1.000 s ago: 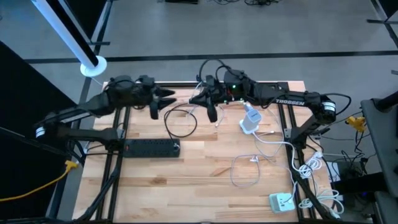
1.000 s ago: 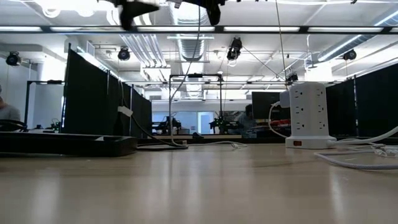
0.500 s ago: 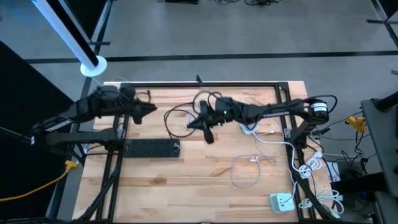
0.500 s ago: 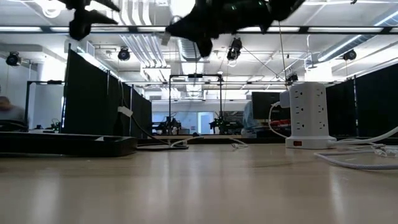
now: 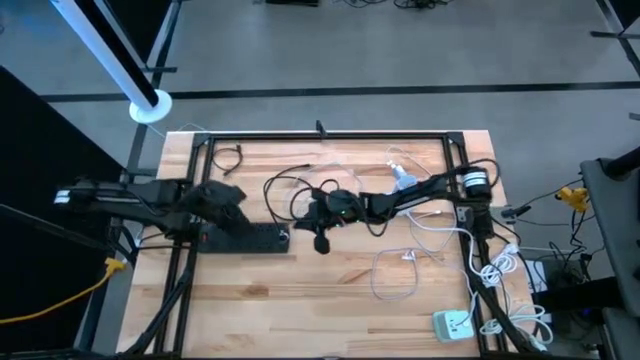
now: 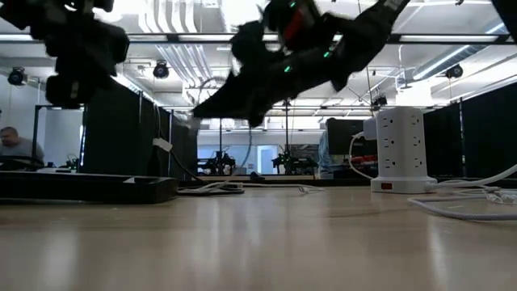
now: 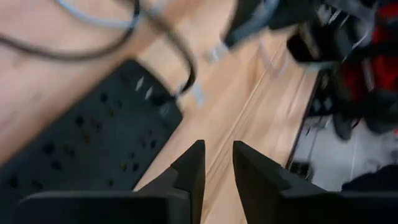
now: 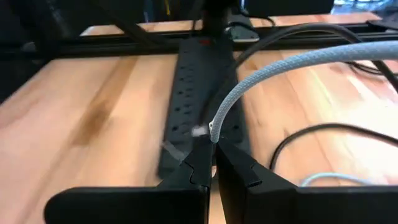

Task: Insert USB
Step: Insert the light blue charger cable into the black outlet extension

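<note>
A black power strip (image 5: pixel 245 237) lies flat on the wooden table (image 5: pixel 300 300) at the near left; it also shows in the right wrist view (image 8: pixel 199 93). My right gripper (image 5: pixel 320 222) hangs just right of the strip's end, shut on a grey braided cable (image 8: pixel 280 68). A small pale blurred piece (image 8: pixel 199 131) sticks out past its fingertips. My left gripper (image 7: pixel 217 163) hovers open over the strip (image 7: pixel 81 155), with nothing between its fingers. My right gripper pinches the grey braided cable (image 8: pixel 215 132) between its two fingertips. The fingers slant down toward the power strip from the table's right. The cable is clear of the table and arcs up and back from the fingers.
A white tower power strip (image 6: pixel 400 149) stands at the far right, partly under my right arm. White cables (image 5: pixel 420 262) and a white adapter (image 5: pixel 452 323) lie at the near right. Black cable loops (image 5: pixel 290 190) lie behind the strip. People show in the room beyond.
Both arms have come down from the far edge toward the near edge. My right gripper has carried the grey cable toward the power strip's right end. My left gripper has gone toward the near left, over the strip.
</note>
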Robot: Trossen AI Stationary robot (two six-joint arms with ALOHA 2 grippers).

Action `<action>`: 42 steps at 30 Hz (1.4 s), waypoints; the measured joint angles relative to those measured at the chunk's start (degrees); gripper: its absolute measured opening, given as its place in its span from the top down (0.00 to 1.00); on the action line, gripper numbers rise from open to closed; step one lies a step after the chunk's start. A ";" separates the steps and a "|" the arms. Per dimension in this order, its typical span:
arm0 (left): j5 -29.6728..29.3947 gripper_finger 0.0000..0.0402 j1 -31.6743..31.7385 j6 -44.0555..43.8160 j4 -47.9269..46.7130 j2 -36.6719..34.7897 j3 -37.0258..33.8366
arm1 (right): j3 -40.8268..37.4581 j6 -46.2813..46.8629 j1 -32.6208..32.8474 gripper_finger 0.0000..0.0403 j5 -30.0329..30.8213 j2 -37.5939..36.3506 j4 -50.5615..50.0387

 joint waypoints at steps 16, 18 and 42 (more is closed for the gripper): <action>0.03 0.84 -6.67 -0.13 1.44 11.12 -2.20 | 8.89 0.41 0.92 1.00 4.29 11.78 3.16; 0.03 0.84 -6.78 0.38 1.88 12.31 -2.20 | 8.89 0.41 0.92 1.00 4.44 11.73 3.14; -1.53 0.84 -6.88 5.68 5.95 19.36 -2.20 | 10.49 1.10 1.82 1.00 4.23 14.75 4.12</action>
